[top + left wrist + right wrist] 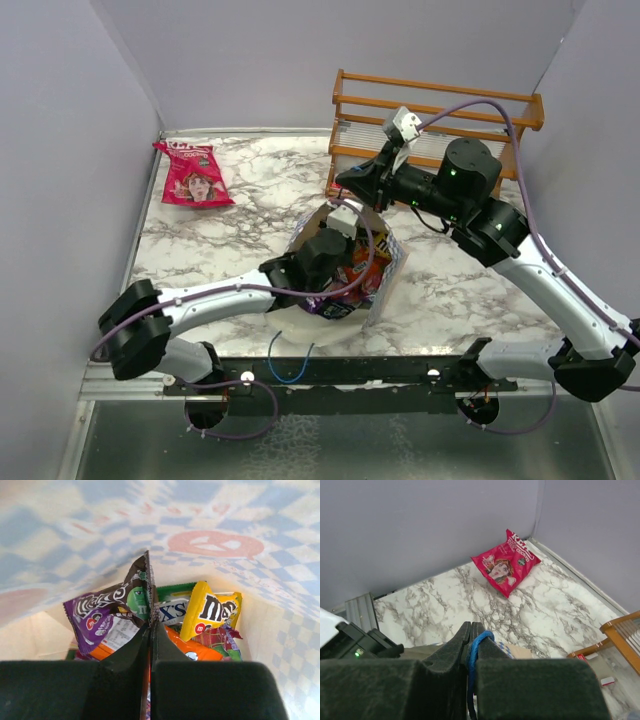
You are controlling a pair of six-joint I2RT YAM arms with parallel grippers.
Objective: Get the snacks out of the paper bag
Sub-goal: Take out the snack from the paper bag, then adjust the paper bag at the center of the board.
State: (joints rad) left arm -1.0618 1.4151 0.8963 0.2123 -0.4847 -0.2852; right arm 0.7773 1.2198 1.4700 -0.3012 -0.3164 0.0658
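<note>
The checkered paper bag (390,272) stands upright mid-table, mouth up. My left gripper (338,260) reaches inside it. In the left wrist view the left gripper (151,626) is shut on the crimped edge of a purple-brown packet (107,620). Behind it lie a yellow packet (207,610), a blue-white packet (172,611) and an orange packet (197,649). My right gripper (347,181) is above the bag's far rim. In the right wrist view the right gripper (471,629) is shut on the bag's blue cord handle (479,642). The pink-red bag (195,175) with a face lies out at the far left, also seen in the right wrist view (506,562).
A wooden rack (440,125) stands at the back right, close behind my right gripper; its corner shows in the right wrist view (622,635). Grey walls enclose the marble table (250,210) on three sides. The bag's other blue cord handle (290,365) hangs at the near edge.
</note>
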